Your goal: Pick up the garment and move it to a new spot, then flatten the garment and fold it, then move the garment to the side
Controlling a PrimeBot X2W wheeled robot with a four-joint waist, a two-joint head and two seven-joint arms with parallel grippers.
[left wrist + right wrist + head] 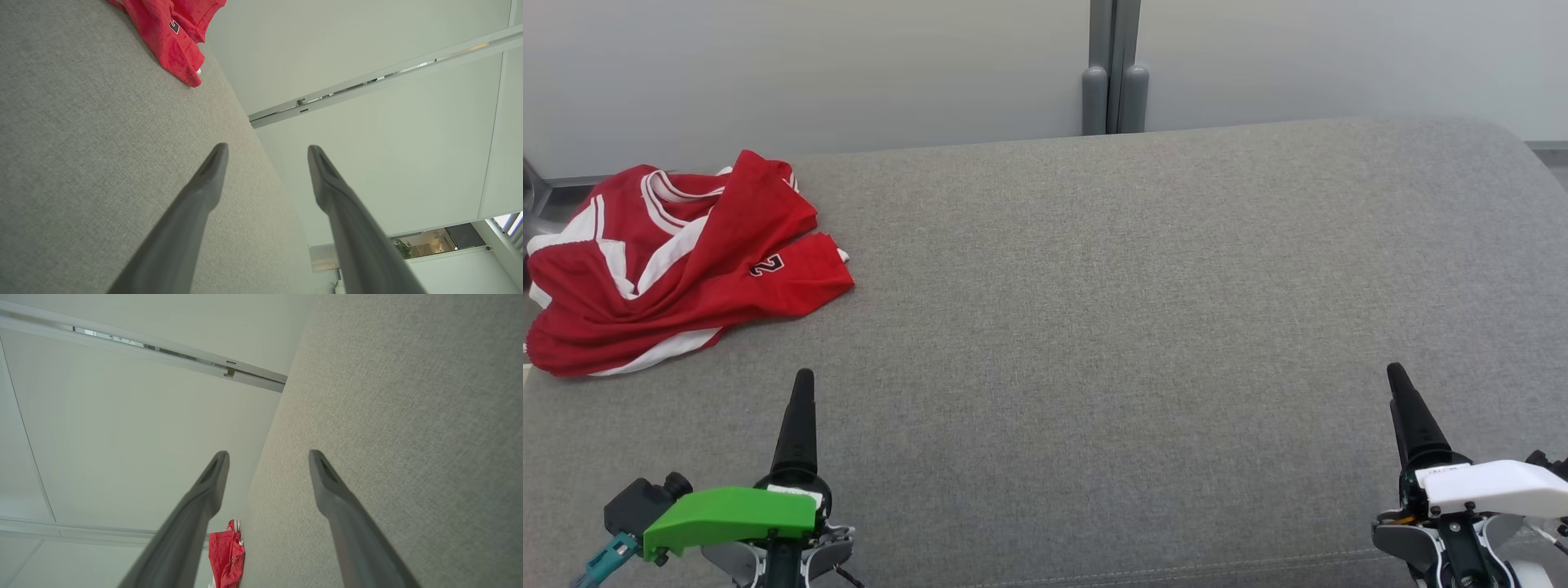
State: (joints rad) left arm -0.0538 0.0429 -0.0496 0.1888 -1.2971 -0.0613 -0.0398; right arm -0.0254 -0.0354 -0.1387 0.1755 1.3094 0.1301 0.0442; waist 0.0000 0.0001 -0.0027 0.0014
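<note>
Hidden or cut off:
- The garment (678,261) is a crumpled red heap with white trim, so its full outline cannot be made out. Its left side runs to the edge of the head view.
- A dark digit (768,265) shows on one fold. The rest of any lettering is buried in the creases.
- Left wrist view: one red corner of the garment, cut by the top edge. Right wrist view: a small red strip low down, partly behind a finger.
- Head view: each gripper shows a single dark finger, the other lying behind it. The arm bodies are cut by the bottom edge.

Surface and room:
- The surface (1094,327) is broad, covered in grey woven fabric, with a rounded far edge.
- A pale panelled wall (849,65) stands behind it, split by a grey post (1115,65).

Garment and grippers:
- Left gripper (267,149), under a green cover (727,514): fingers spread apart, nothing between them, hovering low at the near left.
- Right gripper (267,455), under a white cover (1494,482): fingers likewise apart and holding nothing, at the near right.
- The garment lies on the far left corner of the surface, ahead and left of the left gripper, not touching it.
- It is well apart from the right gripper, with the open middle of the surface between them.
</note>
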